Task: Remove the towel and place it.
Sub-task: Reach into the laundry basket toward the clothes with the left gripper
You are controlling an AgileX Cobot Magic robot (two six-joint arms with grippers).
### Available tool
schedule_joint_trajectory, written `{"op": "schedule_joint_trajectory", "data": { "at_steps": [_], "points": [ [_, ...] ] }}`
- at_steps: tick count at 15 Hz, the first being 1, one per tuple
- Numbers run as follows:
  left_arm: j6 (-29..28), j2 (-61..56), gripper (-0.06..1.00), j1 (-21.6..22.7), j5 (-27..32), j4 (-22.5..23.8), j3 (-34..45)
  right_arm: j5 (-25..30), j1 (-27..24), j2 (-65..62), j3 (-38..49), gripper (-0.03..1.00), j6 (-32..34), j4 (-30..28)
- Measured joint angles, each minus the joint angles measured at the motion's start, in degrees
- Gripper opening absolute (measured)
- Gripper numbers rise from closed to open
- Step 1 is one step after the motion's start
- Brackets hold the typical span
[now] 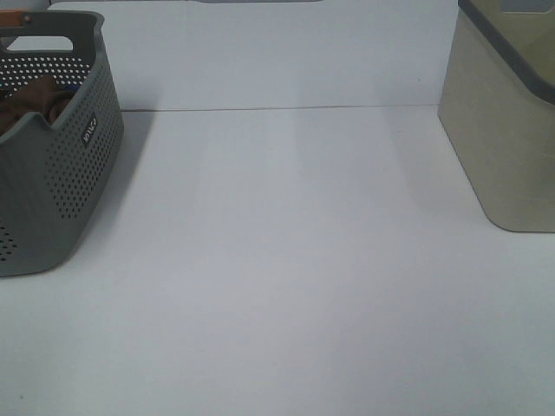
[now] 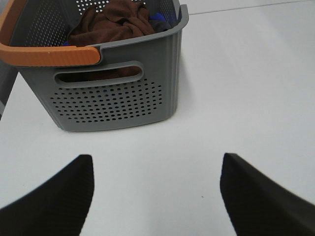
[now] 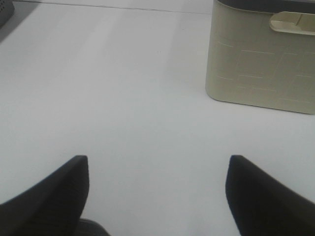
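The dark reddish-brown towel [image 2: 114, 23] lies bunched inside the grey perforated basket [image 2: 113, 101], with a bit of blue cloth [image 2: 158, 18] beside it. In the exterior high view the basket [image 1: 61, 186] stands at the far left of the table with the towel [image 1: 36, 100] showing over its rim. My left gripper [image 2: 156, 194] is open and empty, over bare table a short way from the basket's handle side. My right gripper [image 3: 158, 194] is open and empty over bare table. Neither gripper shows in the exterior high view.
A beige bin [image 1: 507, 121] with a grey rim stands at the far right; it also shows in the right wrist view [image 3: 263, 54]. The grey basket has an orange handle [image 2: 47, 54]. The white table [image 1: 286, 277] spreads between the two containers.
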Motion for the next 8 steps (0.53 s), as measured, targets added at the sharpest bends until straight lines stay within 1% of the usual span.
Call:
{"op": "schedule_joint_trajectory", "data": {
  "at_steps": [8],
  "points": [
    [0.0, 0.0, 0.69, 0.0, 0.0, 0.0, 0.0, 0.0, 0.0, 0.0, 0.0, 0.73, 0.0, 0.0]
  ]
}}
